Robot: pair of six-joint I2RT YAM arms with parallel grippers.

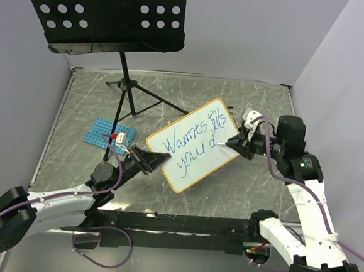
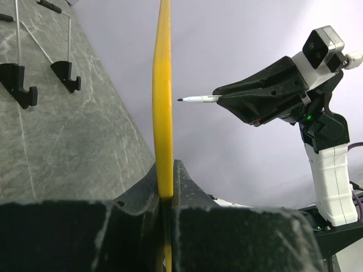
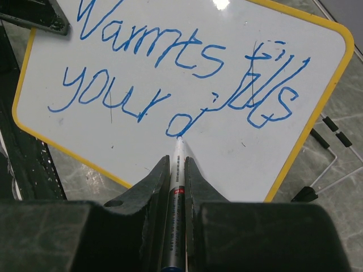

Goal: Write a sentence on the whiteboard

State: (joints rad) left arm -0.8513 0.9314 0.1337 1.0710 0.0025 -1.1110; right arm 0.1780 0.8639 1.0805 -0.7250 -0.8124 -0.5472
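Mid-task, most of the writing done. The whiteboard (image 1: 191, 176) sits tilted over the middle of the desk (image 1: 173, 91), held up on edge, not lying flat. The left fingers (image 1: 155, 161) are clamped tight on the whiteboard's lower-left rim; in the left wrist view the yellow edge (image 2: 163, 85) is pinched between them (image 2: 181, 181). The right fingers (image 1: 237, 143) are closed firmly around a marker (image 3: 178, 153), which points at the board face.

The sentence (image 3: 176, 73) is in blue, two slanted lines: top line reads "Warmts fills", messy, and the second reads "your" plus a single "d". The marker tip is at the foot of that "d". From the side (image 2: 198, 99) a thin gap shows between the tip and the board, so I can't say it's touching.

Judgement: the last word is unfinished, probably "day", so a couple of letters are left, with bare board free to the right of the "d". After that, lift off.

The music stand (image 1: 103, 10) and blue rack (image 1: 103, 133) stand behind, well apart from the writing and not involved.
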